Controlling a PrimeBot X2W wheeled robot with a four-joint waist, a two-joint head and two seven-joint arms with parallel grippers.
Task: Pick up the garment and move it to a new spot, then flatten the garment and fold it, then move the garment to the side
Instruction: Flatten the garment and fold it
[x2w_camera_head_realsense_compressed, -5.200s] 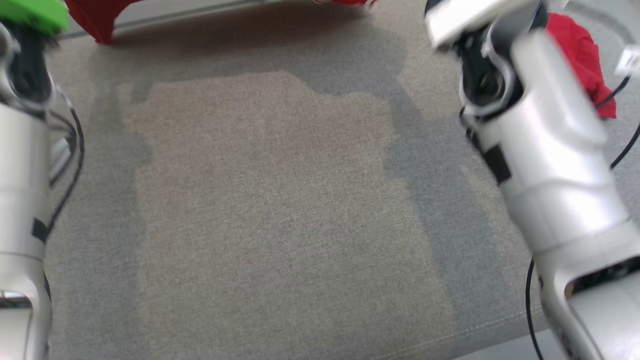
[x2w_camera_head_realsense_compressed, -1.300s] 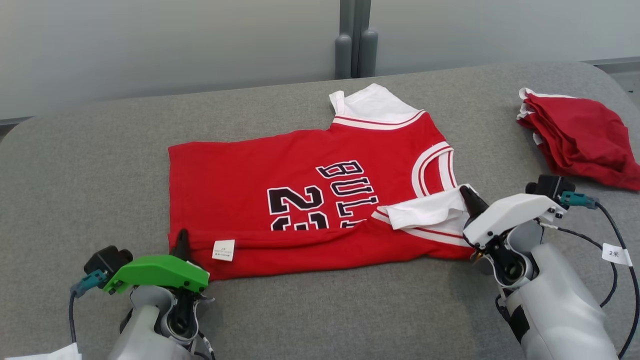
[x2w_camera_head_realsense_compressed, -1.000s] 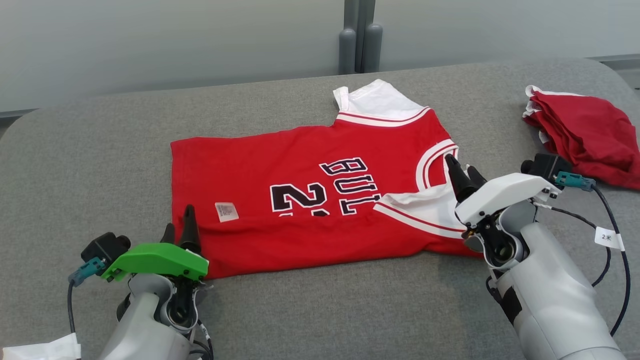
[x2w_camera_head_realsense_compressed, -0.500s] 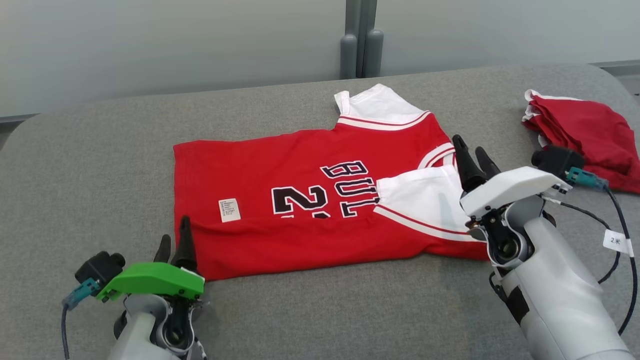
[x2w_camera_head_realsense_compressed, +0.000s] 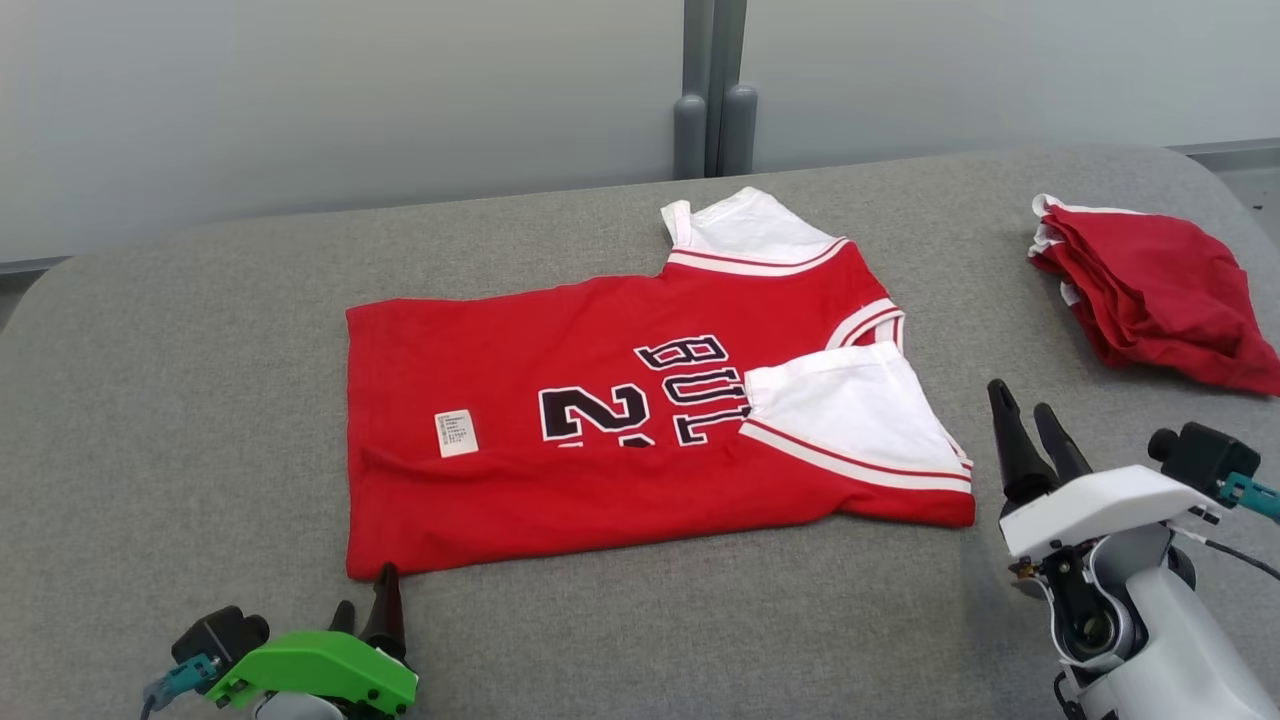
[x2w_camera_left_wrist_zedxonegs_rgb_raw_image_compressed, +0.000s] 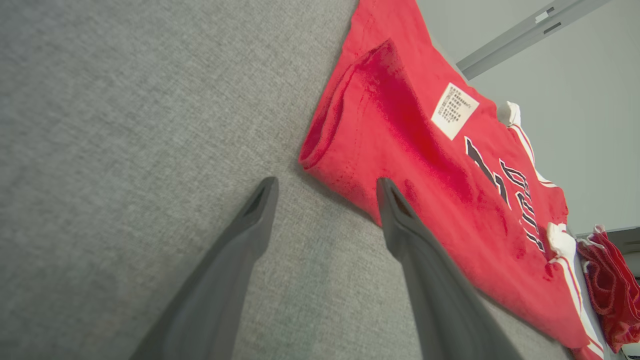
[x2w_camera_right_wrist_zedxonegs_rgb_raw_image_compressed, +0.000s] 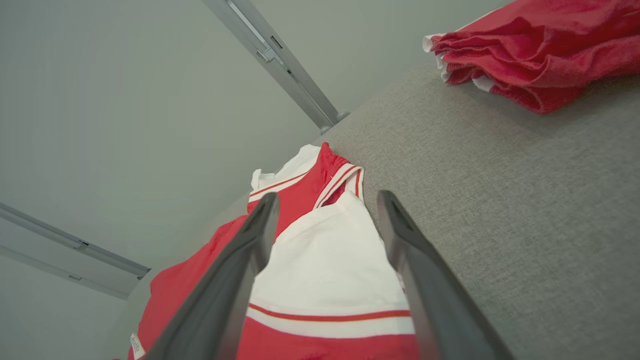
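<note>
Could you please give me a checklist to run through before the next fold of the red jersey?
1. Left gripper open, holding nothing: ok.
2. Right gripper open, holding nothing: ok.
3. Jersey lies on the table with its near edge folded over, label showing: ok.
4. White sleeve folded in over the end of the lettering: ok.
5. Left gripper clear of the near hem corner: cannot tell; one finger sits right at it.
6. Other red garment lies apart from the jersey, at the far right: ok.
</note>
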